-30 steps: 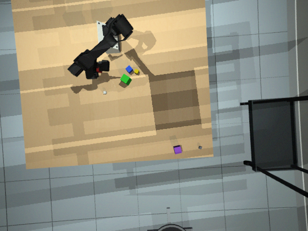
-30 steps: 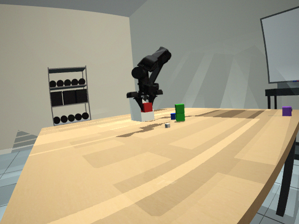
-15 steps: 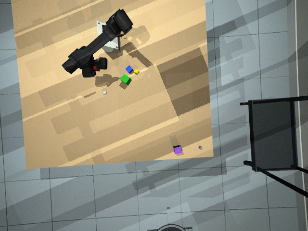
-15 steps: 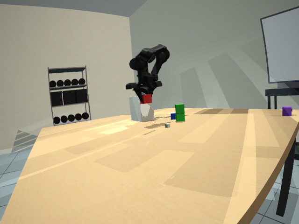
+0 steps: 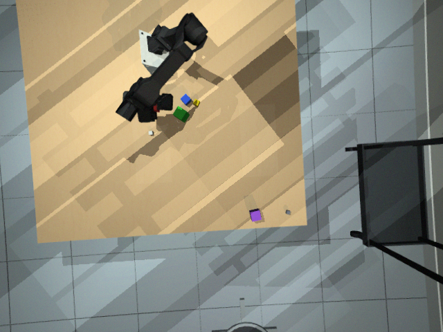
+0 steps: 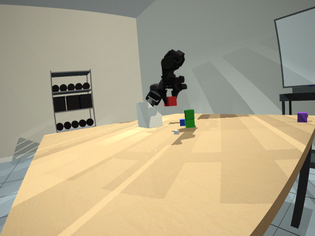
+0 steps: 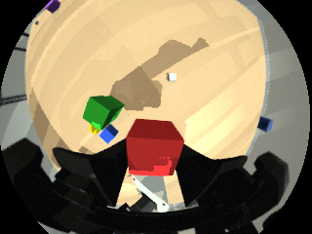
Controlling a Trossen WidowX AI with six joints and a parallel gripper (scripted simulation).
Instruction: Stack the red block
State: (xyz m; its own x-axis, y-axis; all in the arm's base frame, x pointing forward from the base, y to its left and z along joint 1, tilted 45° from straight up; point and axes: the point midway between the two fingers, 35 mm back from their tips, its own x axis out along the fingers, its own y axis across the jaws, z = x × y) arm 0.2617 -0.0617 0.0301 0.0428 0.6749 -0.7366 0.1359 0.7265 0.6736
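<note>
Under the bent black arm (image 5: 166, 68) (image 6: 173, 61), top view: red block (image 5: 156, 108) (image 6: 170, 101) (image 7: 154, 147), mostly covered by the gripper (image 5: 156, 108) (image 6: 171, 97) (image 7: 152, 138), one small patch showing. Yellow block (image 5: 196, 102) (image 7: 94, 129): partly behind the green tower (image 7: 102, 112) (image 5: 181, 113) (image 6: 189, 118) in the wrist view; not made out in the exterior view. Blue block (image 5: 185, 99) (image 6: 182, 122) (image 7: 109, 134): partly hidden by the tower in the exterior view. Purple block (image 5: 255, 215) (image 6: 302, 117) (image 7: 53, 6): cut off by the edge of the wrist view's dark surround. Arm base: obscured in part by the arm, top view.

Fingers: parted about halfway, gripping the red block by two opposite sides; fingertips dark, their exact contact edges hard to make out. Red block: held in the air, higher than the tower's top and to one side of it, apart from it. Green tower: two blocks, one upon the other, upright on the table (image 5: 107, 178) (image 6: 152, 177) (image 7: 210, 63). White cube (image 5: 151, 133) (image 6: 176, 132) (image 7: 172, 77): on the table, near the tower.
</note>
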